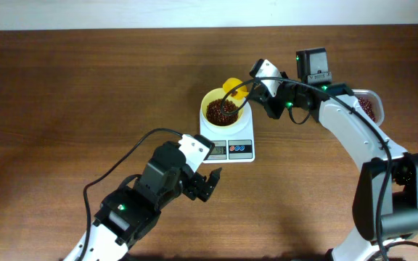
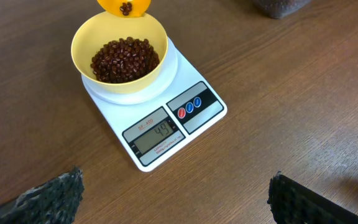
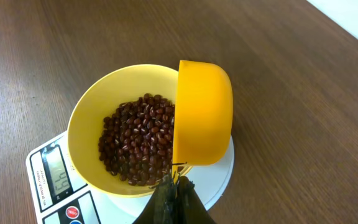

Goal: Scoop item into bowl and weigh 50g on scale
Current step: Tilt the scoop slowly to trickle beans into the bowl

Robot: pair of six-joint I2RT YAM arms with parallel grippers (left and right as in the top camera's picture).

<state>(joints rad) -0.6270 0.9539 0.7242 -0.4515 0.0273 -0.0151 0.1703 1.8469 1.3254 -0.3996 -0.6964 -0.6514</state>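
Note:
The pale-yellow bowl sits on the white scale and holds a heap of red-brown beans. The scale display reads 49. My right gripper is shut on the handle of a bright yellow scoop, tilted on its side over the bowl's rim; a few beans show in the scoop in the left wrist view. My left gripper is open and empty, high over the table in front of the scale.
A clear tub with more beans stands at the right, behind the right arm. Bare wooden table lies to the left of the scale.

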